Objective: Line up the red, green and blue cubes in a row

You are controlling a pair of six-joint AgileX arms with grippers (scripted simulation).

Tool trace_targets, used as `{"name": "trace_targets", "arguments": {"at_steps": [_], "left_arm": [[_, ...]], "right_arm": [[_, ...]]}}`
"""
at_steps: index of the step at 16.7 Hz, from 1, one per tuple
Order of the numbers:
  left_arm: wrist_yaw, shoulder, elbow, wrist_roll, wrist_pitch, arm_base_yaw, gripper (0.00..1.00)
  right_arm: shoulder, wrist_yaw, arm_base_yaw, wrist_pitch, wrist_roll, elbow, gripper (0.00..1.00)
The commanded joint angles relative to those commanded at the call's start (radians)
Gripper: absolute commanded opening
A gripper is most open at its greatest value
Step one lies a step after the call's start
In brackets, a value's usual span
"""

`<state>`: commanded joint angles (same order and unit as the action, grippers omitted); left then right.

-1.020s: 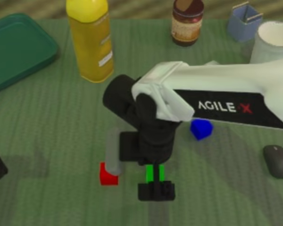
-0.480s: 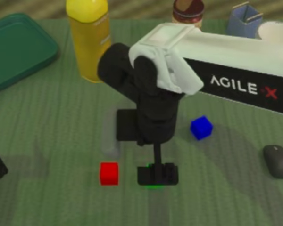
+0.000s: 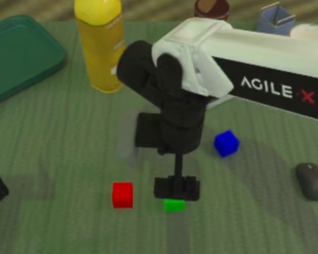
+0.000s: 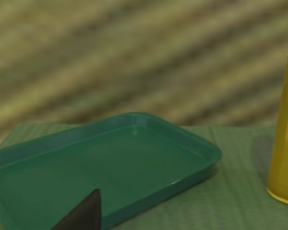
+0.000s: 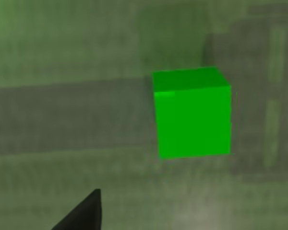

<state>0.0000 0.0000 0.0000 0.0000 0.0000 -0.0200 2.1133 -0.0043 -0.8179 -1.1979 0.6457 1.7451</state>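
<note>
1. You are looking down on a table (image 3: 53, 159) covered in a green woven cloth.
2. Behind its far edge you can see a tan striped floor (image 3: 153, 9); the left wrist view shows those same stripes.
3. Soft grey shadows fall across the cloth.

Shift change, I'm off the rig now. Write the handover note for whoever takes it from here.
Right gripper: above the table just behind the green cube, not holding it. Whether its fingers are open cannot be told.
Left arm: parked at the table's left edge.
Red cube: on the table, left of green, roughly level with it, a gap between them.
Blue cube: farther back and to the right, out of line.
Done: red and green sit side by side.
Left: bring blue down to the right of green to finish the row.
</note>
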Motion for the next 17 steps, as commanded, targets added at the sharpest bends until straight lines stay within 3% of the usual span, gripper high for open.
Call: {"name": "trace_targets", "arguments": {"at_steps": [10, 17], "left_arm": [[0.000, 0.000, 0.000, 0.000, 0.000, 0.000, 1.00], [0.000, 0.000, 0.000, 0.000, 0.000, 0.000, 1.00]], "right_arm": [[0.087, 0.005, 0.282, 0.000, -0.596, 0.073, 1.00], [0.088, 0.007, 0.318, 0.004, -0.657, 0.079, 1.00]]}}
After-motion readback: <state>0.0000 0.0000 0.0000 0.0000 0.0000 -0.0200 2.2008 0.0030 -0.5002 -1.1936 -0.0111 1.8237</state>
